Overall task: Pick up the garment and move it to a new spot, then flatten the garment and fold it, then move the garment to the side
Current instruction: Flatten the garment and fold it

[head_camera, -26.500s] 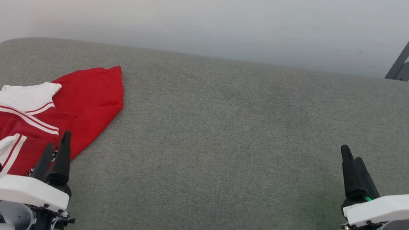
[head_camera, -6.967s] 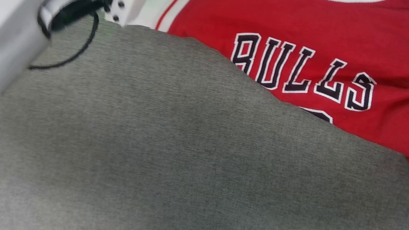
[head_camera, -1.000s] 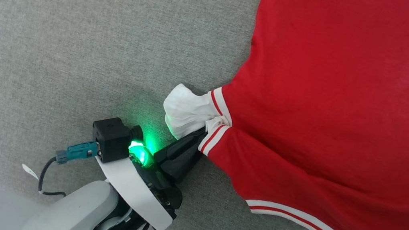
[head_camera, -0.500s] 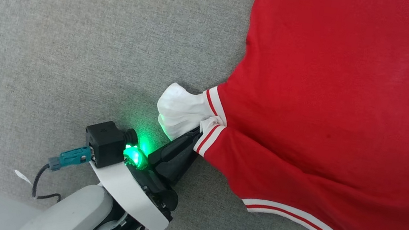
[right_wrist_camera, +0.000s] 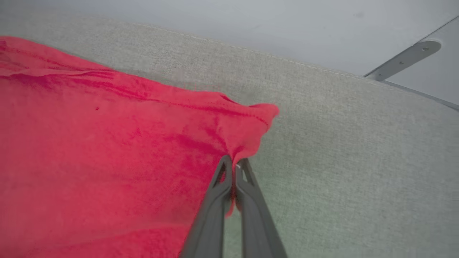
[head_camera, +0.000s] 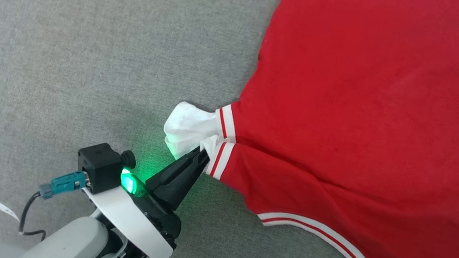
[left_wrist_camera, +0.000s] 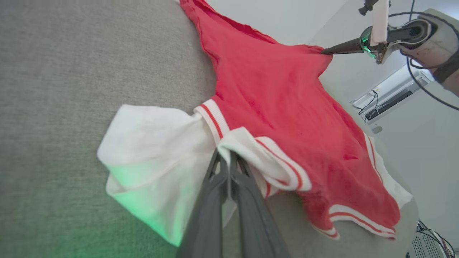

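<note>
The red jersey-style shirt with white short sleeves and red-and-white striped trim (head_camera: 371, 123) lies spread on the grey fabric-covered table (head_camera: 66, 32), plain red side up, with no print in sight. In the head view it takes up the right side, and a striped band runs along its lower edge. One white sleeve (head_camera: 187, 125) is bunched into a crumpled wad at the shirt's left edge, where the striped cuff folds in on itself. The left gripper (head_camera: 203, 154) reaches up from the lower left, and its jaws are closed tight on this sleeve just beside the trim. The left wrist view shows the same hold on the shirt (left_wrist_camera: 287, 107): the left gripper (left_wrist_camera: 227, 157) has both dark fingers pressed together with white cloth pinched at their tips. Far across the shirt in that view, the right gripper (left_wrist_camera: 324, 52) meets a red corner. In the right wrist view, the right gripper (right_wrist_camera: 233, 163) has its jaws closed on that plain red corner of the shirt (right_wrist_camera: 107, 143), which puckers around the tips. A green light (head_camera: 128, 181) glows at the left gripper's base beside a black camera block (head_camera: 98, 166) with a teal connector (head_camera: 67, 180). Beyond the table's far edge stand a pale wall (right_wrist_camera: 215, 10) and a grey metal bracket (right_wrist_camera: 405, 59).
</note>
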You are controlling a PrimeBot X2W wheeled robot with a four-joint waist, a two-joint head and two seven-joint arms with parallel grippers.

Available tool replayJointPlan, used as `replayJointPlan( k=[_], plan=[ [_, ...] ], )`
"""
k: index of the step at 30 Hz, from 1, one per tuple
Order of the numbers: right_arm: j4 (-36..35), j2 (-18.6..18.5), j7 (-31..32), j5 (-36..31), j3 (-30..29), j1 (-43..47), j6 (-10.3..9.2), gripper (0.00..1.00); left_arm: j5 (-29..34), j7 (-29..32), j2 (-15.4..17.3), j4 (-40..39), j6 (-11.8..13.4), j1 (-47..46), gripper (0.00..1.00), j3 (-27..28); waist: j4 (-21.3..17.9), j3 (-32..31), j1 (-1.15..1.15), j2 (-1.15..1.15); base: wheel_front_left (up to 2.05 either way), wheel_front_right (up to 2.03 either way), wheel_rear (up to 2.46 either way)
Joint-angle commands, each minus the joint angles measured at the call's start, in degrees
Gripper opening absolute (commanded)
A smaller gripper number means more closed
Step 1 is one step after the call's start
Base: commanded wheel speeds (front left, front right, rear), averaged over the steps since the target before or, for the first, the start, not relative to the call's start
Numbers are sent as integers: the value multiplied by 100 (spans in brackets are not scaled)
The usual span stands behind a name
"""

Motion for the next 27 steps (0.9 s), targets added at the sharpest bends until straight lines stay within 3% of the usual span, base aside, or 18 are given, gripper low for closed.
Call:
replayJointPlan(
  k=[1, 8, 20, 27],
  plan=[
    [-78, -78, -81, 92, 91, 147, -1, 0, -31, -2, 34, -31, 32, 56, 0, 43, -111, -133, 0, 1, 0, 0, 0],
    [-904, -640, -154, 635, 654, 1075, 0, 0, -98, 10, 115, 76, 63, 157, 0, 86, -369, -481, 0, 1, 0, 0, 0],
    [-3083, -1930, -615, 1567, 1156, 3742, -1, 0, -230, 2, 319, 220, 103, 375, 0, 357, -818, -951, 0, 1, 0, 0, 0],
    [-3842, -2050, -965, 1599, 1157, 5212, 0, 0, -273, -1, 362, 249, 122, 501, 0, 477, -921, -1090, 0, 1, 0, 0, 0]
  ],
)
